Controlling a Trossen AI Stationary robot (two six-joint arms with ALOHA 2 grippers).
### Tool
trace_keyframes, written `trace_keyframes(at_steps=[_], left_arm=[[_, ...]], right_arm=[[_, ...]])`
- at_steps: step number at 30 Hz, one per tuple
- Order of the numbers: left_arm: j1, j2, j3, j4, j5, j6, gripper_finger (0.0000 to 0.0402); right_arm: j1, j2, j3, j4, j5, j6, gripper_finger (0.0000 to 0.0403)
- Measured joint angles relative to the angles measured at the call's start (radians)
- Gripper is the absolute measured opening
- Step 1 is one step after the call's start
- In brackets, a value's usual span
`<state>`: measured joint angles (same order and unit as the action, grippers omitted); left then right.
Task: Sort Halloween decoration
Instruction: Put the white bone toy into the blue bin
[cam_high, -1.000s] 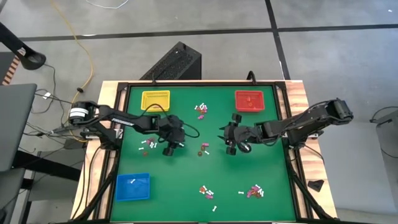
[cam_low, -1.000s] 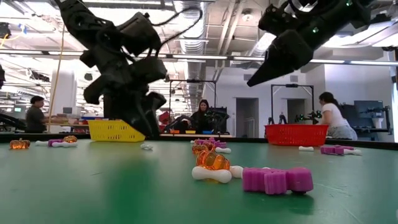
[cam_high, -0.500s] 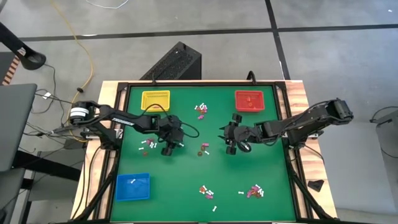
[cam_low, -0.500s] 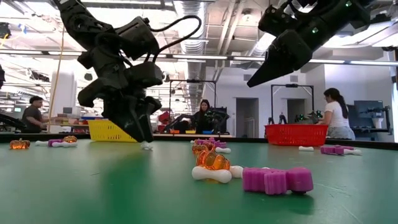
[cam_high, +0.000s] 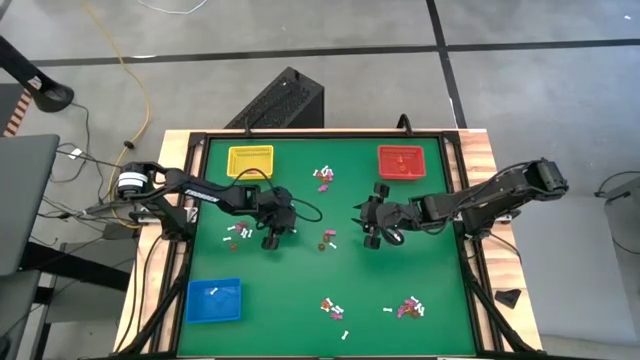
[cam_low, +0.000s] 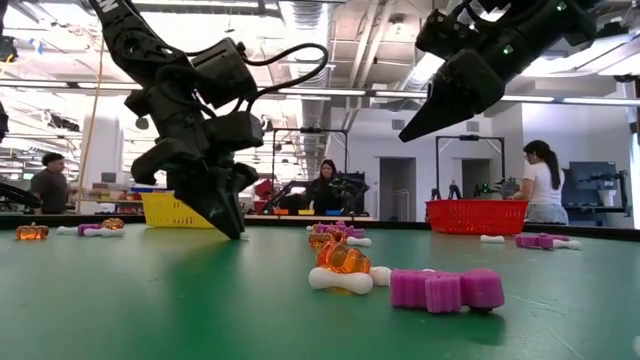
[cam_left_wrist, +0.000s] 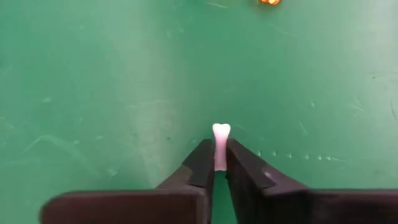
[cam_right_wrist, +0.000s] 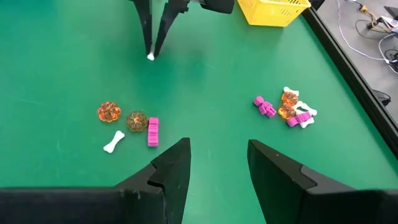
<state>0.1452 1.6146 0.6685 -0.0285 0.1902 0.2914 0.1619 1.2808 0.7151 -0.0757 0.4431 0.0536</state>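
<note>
Halloween decoration lies in small heaps on the green mat: white bones, pink pieces and orange pumpkins (cam_high: 328, 240), (cam_high: 324, 178), (cam_high: 408, 308), (cam_high: 333, 308). My left gripper (cam_high: 283, 232) is down at the mat left of centre, shut on one small white bone (cam_left_wrist: 221, 138). My right gripper (cam_high: 362, 225) hangs open above the mat right of centre, with nothing between its fingers (cam_right_wrist: 217, 152). Below and ahead of it lie two orange pumpkins (cam_right_wrist: 122, 116), a pink piece (cam_right_wrist: 153, 132) and a white bone (cam_right_wrist: 113, 142). My left gripper pinches the white bone between its two fingertips (cam_left_wrist: 204, 163), gripping its lower half. The bone's knobbed far end (cam_left_wrist: 221, 129) sticks out past the tips. The fingers slant steeply down from the table's left, their tips (cam_low: 237, 230) at the mat.
A yellow tray (cam_high: 250, 160) stands at the far left, a red tray (cam_high: 402, 161) at the far right and a blue tray (cam_high: 213, 300) at the near left, with a white piece in it. More trinkets (cam_high: 238, 233) lie left of my left gripper.
My left gripper has sunk a little onto the mat and shut its fingers on the white bone, which lay just before its tips. My right gripper has kept still.
</note>
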Motion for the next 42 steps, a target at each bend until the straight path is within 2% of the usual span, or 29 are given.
trace_keyframes(at_steps=[6, 11, 15, 20, 23, 28, 34, 37, 42], left_arm=[[-0.005, -0.018, -0.001, -0.016, 0.038, -0.041, 0.0005], [-0.050, -0.119, -0.005, -0.071, 0.104, -0.098, 0.0001], [-0.118, -0.240, -0.003, -0.115, 0.127, -0.191, 0.0000], [-0.269, -0.378, -0.002, -0.182, 0.190, -0.386, 0.0000], [-0.389, -0.443, -0.002, -0.239, 0.151, -0.530, 0.0000], [-0.598, -0.540, -0.002, -0.296, 0.019, -0.786, 0.0000], [-0.841, -0.573, -0.002, -0.330, -0.163, -1.135, 0.0000], [-0.925, -0.565, -0.002, -0.350, -0.173, -1.292, 0.0000], [-1.002, -0.565, -0.002, -0.488, -0.235, -1.519, 0.0000]], right_arm=[[0.000, 0.000, 0.000, 0.000, 0.000, 0.000, 0.0189], [0.000, 0.000, 0.000, 0.000, 0.000, 0.000, 0.0189], [0.000, 0.000, 0.000, 0.001, 0.000, 0.002, 0.0189], [0.000, 0.000, 0.000, 0.002, 0.000, 0.002, 0.0189], [0.000, 0.000, 0.000, 0.001, 0.000, 0.007, 0.0189], [0.000, 0.000, 0.000, 0.000, 0.000, 0.025, 0.0189], [0.002, 0.000, 0.000, 0.001, -0.001, 0.026, 0.0189], [0.002, 0.000, 0.000, 0.001, -0.001, 0.027, 0.0189], [0.002, 0.000, 0.000, 0.005, -0.001, 0.028, 0.0189]])
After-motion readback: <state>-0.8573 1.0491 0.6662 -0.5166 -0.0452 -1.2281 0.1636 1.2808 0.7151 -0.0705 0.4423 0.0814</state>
